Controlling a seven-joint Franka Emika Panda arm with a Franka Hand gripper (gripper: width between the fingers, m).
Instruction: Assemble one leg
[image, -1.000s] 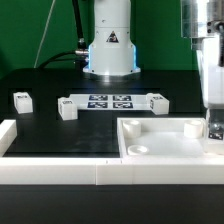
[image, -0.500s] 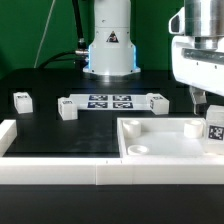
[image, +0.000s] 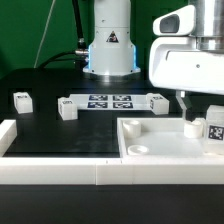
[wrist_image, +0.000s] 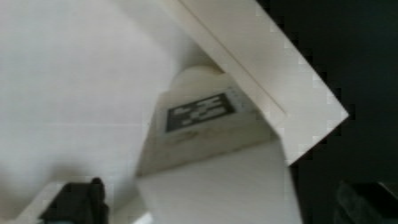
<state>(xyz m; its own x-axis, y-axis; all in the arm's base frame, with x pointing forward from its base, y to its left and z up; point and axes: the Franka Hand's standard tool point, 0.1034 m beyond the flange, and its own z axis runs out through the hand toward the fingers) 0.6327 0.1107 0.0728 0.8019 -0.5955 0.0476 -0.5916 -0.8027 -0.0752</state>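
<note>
Small white plastic leg block with fiducial tag stands on the large white square panel directly beneath the tool, whose fingers straddle it ungripped; closing and lifting appears next.

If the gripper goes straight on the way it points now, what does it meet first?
Most likely the leg, which stands on the white panel straight ahead of the gripper in the wrist view. The gap between them is hard to judge.
</note>
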